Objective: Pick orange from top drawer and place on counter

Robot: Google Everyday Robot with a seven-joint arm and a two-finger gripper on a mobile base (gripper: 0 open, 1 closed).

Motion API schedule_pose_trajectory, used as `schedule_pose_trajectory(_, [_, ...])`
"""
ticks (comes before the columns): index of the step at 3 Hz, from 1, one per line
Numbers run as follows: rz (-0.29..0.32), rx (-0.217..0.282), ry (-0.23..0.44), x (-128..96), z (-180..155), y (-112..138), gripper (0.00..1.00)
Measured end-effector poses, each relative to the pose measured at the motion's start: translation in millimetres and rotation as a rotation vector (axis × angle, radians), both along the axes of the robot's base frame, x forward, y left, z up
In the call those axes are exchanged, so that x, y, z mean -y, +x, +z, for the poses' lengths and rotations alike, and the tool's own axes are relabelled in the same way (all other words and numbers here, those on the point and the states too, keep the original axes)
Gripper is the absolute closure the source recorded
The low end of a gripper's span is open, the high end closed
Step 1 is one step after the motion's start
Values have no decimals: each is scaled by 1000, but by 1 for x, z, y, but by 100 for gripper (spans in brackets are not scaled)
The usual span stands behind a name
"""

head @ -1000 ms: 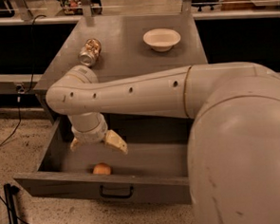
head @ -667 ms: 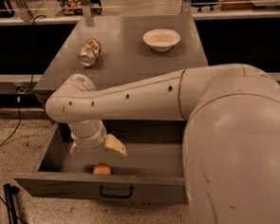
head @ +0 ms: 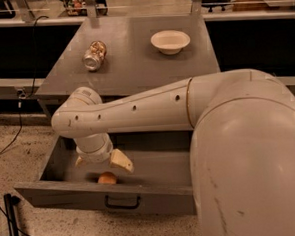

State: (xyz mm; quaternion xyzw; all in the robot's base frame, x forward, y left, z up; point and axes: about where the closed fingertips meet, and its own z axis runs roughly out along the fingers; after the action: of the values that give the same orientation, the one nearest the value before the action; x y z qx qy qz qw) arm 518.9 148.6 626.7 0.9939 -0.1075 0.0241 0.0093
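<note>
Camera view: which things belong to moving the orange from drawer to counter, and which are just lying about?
Job: orange, drawer, counter, gripper hanging in the drawer above the orange, jaws open.
Lying about: can, bowl, both on the counter.

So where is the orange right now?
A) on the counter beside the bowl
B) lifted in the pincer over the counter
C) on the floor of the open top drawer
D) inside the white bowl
C: the orange lies on the floor of the open top drawer, close behind its front panel, with the pincer down in the drawer just above it.
</note>
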Motion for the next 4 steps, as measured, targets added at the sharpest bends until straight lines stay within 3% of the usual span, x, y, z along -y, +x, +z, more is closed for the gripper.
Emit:
schedule_pose_trajectory(2, [-46,-40,65,-6,-22,-3,0])
schedule_pose_trajectory(4, [-40,-64,52,-11,-37,-10,0])
